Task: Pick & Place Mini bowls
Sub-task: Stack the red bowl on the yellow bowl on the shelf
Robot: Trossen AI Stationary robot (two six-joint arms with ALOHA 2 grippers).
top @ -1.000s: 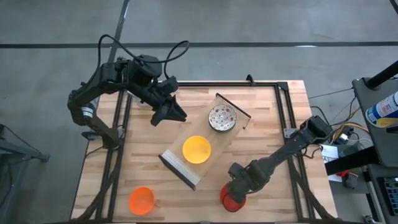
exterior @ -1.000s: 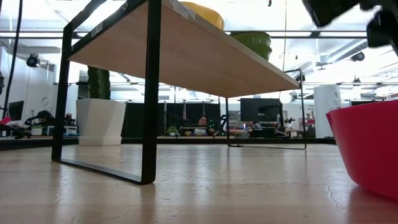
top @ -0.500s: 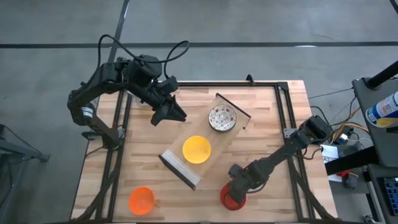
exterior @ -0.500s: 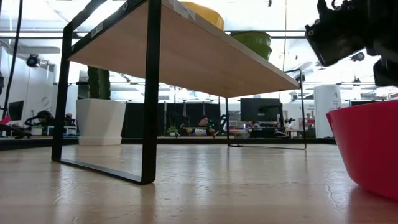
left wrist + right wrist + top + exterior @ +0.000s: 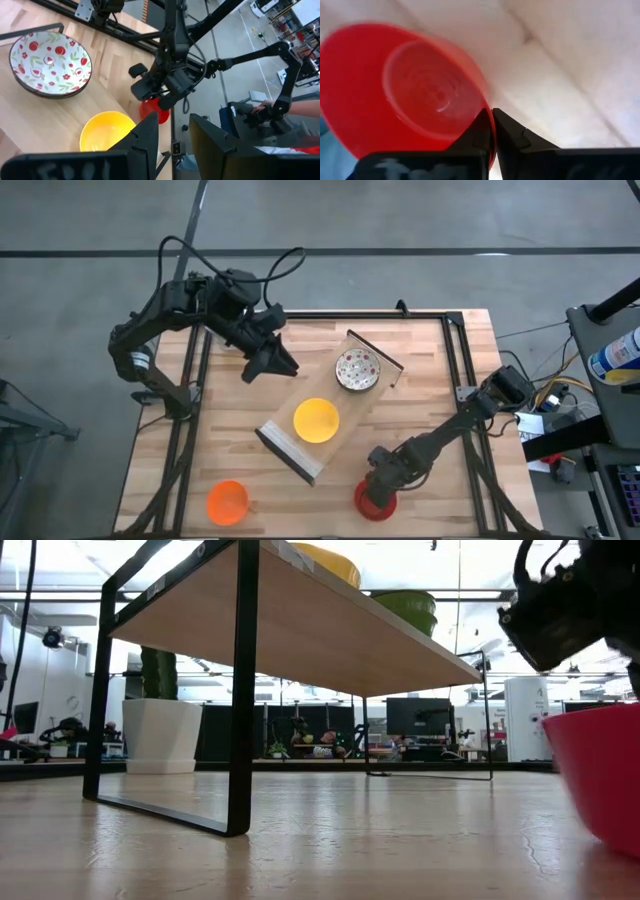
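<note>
A white square cactus pot (image 5: 163, 734) stands beyond the black-framed wooden shelf (image 5: 300, 635).

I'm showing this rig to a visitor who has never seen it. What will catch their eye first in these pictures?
Probably the right hand at the table's near edge, pinching the rim of the red bowl. Next, the raised wooden shelf set diagonally mid-table, carrying the yellow bowl and the white bowl with red speckles. The orange bowl sits alone at the near-left corner, while the left hand hovers beside the shelf.
</note>
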